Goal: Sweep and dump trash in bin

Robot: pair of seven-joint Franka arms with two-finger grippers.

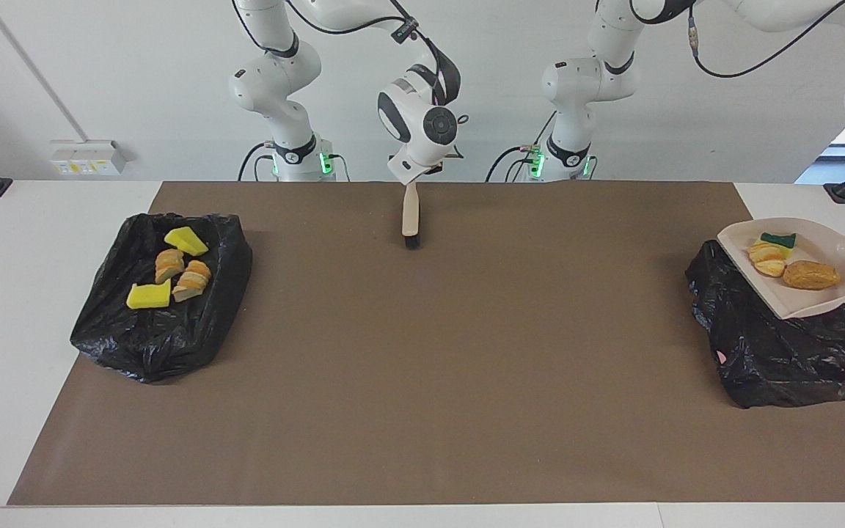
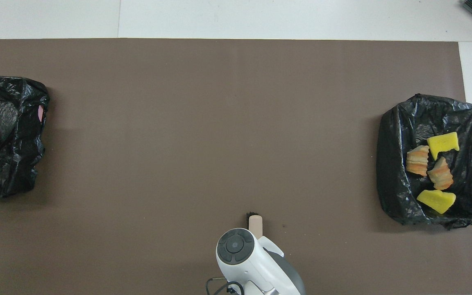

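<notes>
Right hand (image 1: pixel 416 174) clamps brush (image 1: pixel 411 220); left hand off-frame, closed; dustpan (image 1: pixel 804 293) over bin (image 1: pixel 774 352); no legible writing.

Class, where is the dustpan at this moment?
In the facing view, the dustpan hangs over the black bin bag at the left arm's end of the table.

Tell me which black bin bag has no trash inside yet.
The bin bag under the dustpan; the other bin bag already holds four pieces.
</notes>
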